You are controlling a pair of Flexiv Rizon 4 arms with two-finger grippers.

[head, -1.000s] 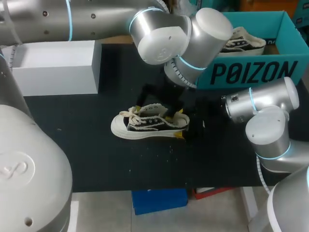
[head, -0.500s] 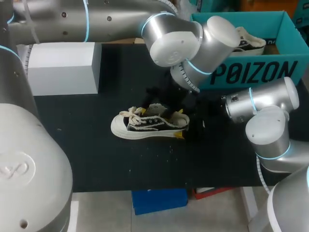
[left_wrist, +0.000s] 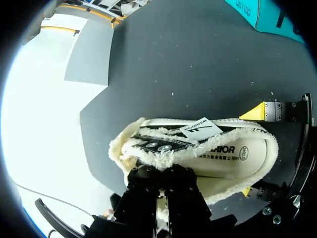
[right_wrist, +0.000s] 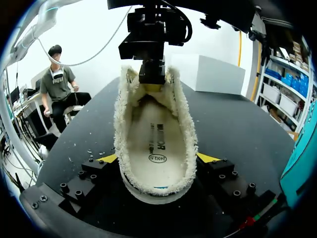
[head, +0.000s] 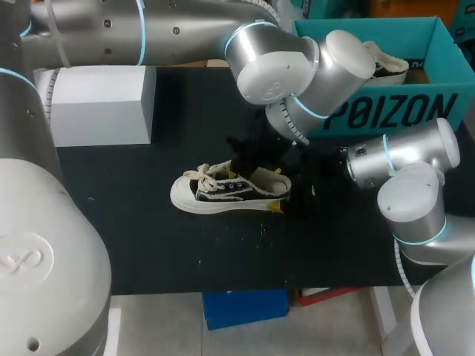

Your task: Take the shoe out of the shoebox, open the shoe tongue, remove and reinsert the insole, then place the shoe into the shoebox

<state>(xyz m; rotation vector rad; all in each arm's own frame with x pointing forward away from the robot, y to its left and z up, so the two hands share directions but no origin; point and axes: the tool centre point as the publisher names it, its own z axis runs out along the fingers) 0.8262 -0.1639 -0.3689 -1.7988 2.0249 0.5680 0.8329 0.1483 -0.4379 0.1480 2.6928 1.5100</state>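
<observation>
I see a black table (head: 126,245) under bright, even light, with a white block (head: 96,100) at its far left corner.

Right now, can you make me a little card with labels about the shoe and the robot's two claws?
shoe: on its sole on the black table, outside the shoebox
insole: lying inside the shoe
right claw: shut on the shoe's heel, touching it from both sides
left claw: over the lace end of the shoe; open or shut, cannot tell
shoebox: teal, open on top, at the table's far right, with another shoe inside
white block: at the table's far left
</observation>
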